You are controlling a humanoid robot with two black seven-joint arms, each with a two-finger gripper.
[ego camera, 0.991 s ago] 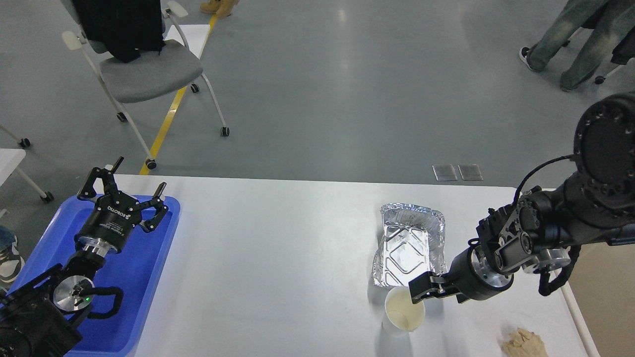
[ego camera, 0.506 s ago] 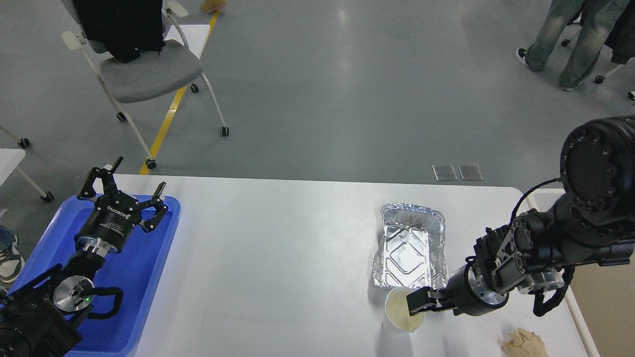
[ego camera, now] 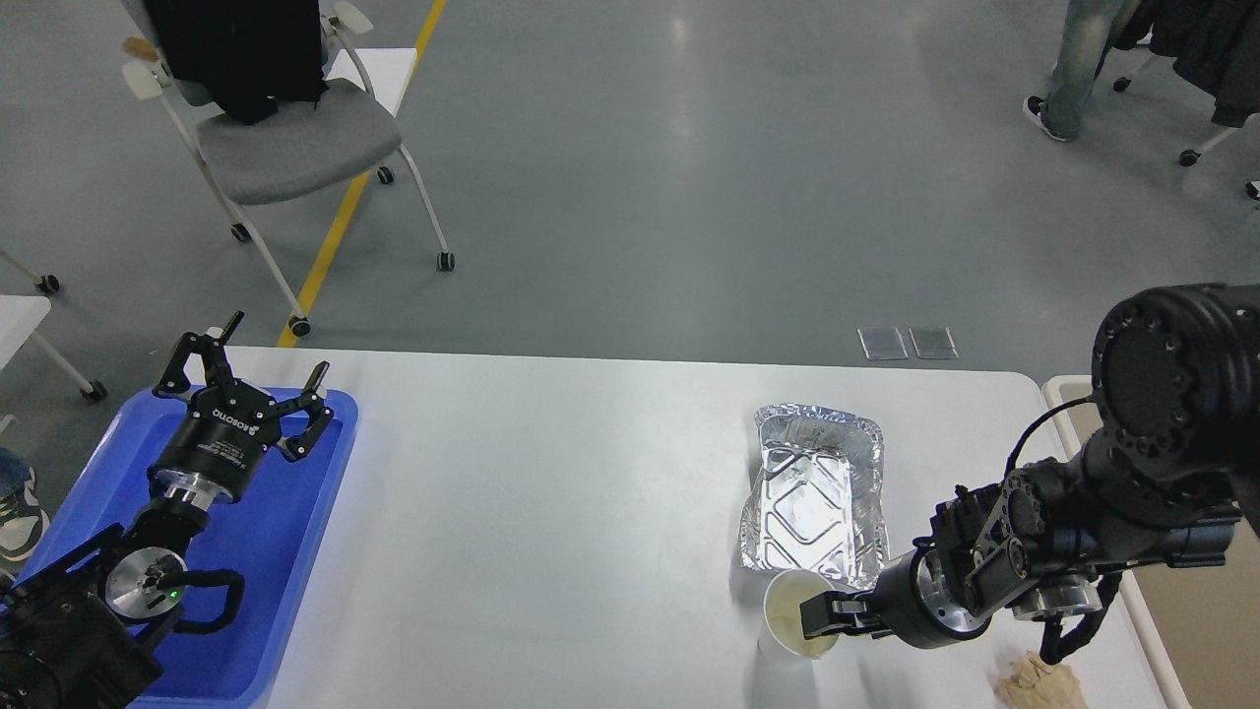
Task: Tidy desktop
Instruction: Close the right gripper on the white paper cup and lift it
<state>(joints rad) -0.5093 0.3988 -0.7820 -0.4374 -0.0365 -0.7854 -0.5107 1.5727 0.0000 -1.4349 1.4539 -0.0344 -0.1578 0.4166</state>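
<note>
Desk (ego camera: 551,512): the white top with rounded corners is filling the lower part of the head view, its long axis running left to right and its far edge facing the grey floor.
Left gripper (ego camera: 258,366): hanging over the blue tray (ego camera: 285,551) at the desk's left end, jaws spread wide and pointing away from me.
Writing: white letters on the left gripper's black body are reading "ROBOTIQ"; smaller print below is too fine to read.
Right gripper (ego camera: 809,620): reaching in from the right, low over the desk, at the rim of the paper cup (ego camera: 799,626); whether the jaws are pinching the rim I cannot tell.
Paper cup: standing upright near the front edge, touching the near end of the foil tray (ego camera: 812,487).
Foil tray: lying with its long axis running front to back.
Crumpled brown paper (ego camera: 1039,682): lying at the front right corner.
</note>
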